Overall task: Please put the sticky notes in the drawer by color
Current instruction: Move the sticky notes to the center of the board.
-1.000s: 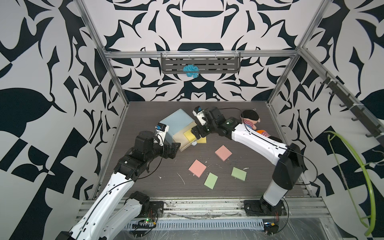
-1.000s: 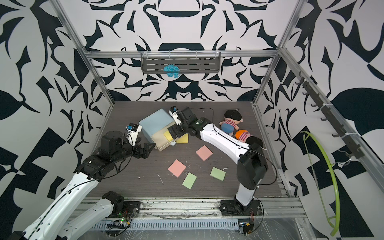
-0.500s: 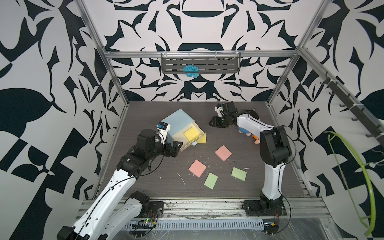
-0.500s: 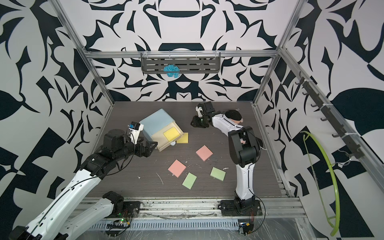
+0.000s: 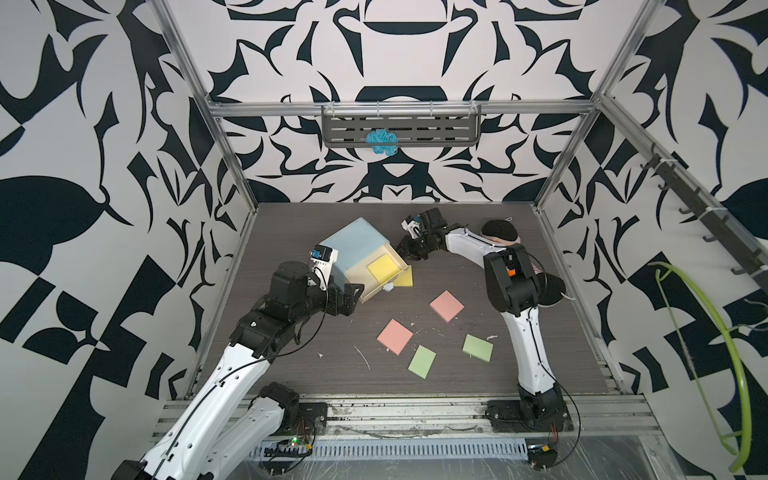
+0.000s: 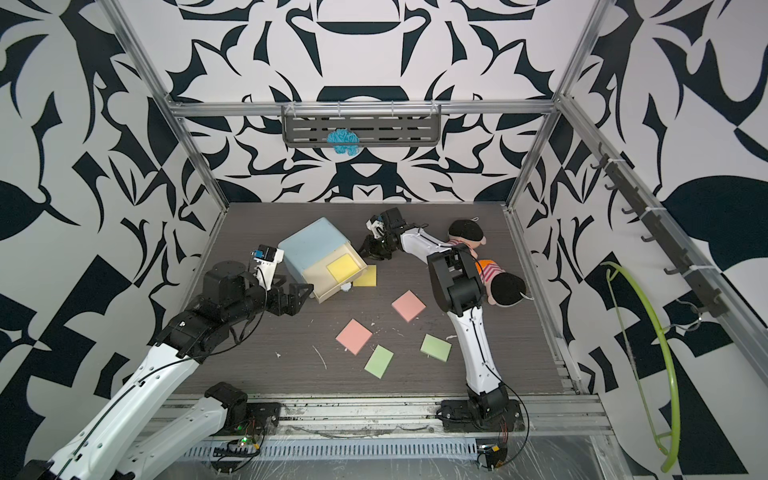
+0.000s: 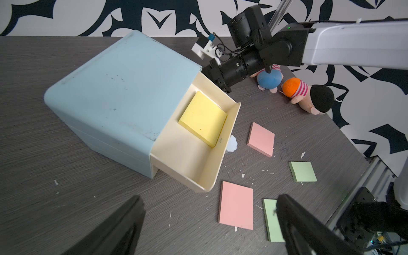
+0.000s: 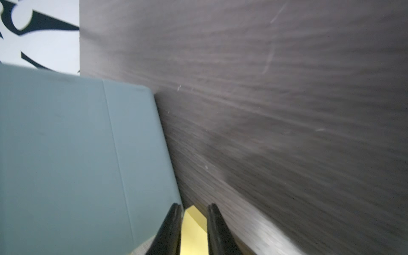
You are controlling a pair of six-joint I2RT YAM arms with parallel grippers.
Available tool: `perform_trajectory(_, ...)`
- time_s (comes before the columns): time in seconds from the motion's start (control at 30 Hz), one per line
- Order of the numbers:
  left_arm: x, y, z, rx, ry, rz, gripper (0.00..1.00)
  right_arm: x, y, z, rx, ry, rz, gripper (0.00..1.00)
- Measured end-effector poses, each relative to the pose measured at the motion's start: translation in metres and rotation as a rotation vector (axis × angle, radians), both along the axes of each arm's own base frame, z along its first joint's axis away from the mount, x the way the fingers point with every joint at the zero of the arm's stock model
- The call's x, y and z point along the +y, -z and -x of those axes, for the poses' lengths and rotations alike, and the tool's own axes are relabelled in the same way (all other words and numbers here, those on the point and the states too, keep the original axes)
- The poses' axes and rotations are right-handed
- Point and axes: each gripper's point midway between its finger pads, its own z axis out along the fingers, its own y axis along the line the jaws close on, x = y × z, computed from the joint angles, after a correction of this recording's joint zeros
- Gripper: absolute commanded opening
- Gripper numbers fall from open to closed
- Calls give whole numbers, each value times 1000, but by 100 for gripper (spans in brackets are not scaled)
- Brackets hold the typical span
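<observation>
Pads of three colours are shown in both top views. One yellow pad (image 5: 381,267) lies inside the open top drawer (image 5: 376,287) of the blue chest (image 5: 353,243). The loose yellow pad (image 5: 407,277) lies flat on the tabletop (image 5: 291,365), partly hidden beneath the drawer's overhang. Two pink pads (image 5: 446,305) and two green pads (image 5: 478,348) are spread on the tabletop nearer the robot's base, none touching another. The left hand (image 5: 352,299) is spread wide and empty at the near corner of the drawer. The right hand (image 5: 409,253) is placed beside the drawer's far corner, above the loose yellow pad.

From the left wrist, the yellow pad (image 7: 203,118) is seen lying flat against the drawer's front wall. The left hand's fingers (image 7: 114,229) are spread far apart, with tabletop, a pink pad and part of a green pad seen between them. Two plush dolls (image 7: 309,97) lie beyond the right arm.

From the right wrist, the picture is blurred. The right hand's fingers (image 8: 172,225) are drawn close with a narrow gap left, and nothing is pinched. The loose yellow pad (image 8: 194,231) is seen through that gap, with the chest's side (image 8: 77,154) alongside.
</observation>
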Motion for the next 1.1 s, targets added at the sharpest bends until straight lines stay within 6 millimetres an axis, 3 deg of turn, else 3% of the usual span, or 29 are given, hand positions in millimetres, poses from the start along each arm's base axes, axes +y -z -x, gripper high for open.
perform_trajectory(0.17, 1, 4, 2, 3, -1, -1, 99, 9, 12, 18, 47, -39, 14, 20)
perform_trajectory(0.37, 1, 7, 3, 8, -1, -4, 99, -3, 14, 46, 87, -65, 31, 20)
perform_trajectory(0.57, 1, 11, 3, 22, -1, -5, 99, -20, 2, 79, 103, -77, 49, 20)
perform_trajectory(0.77, 0, 11, 2, 21, 0, -1, 99, -34, -15, 95, 46, -85, 81, 25)
perform_trajectory(0.83, -1, 11, 2, 22, 3, 1, 99, -38, -23, 92, 5, -79, 100, 31)
perform_trajectory(0.97, -1, 12, 2, 27, 7, 1, 99, -52, -44, 87, -144, -62, 178, 62)
perform_trajectory(1.1, -1, 12, 2, 26, 6, 1, 99, -69, -53, 88, -309, -60, 282, 72)
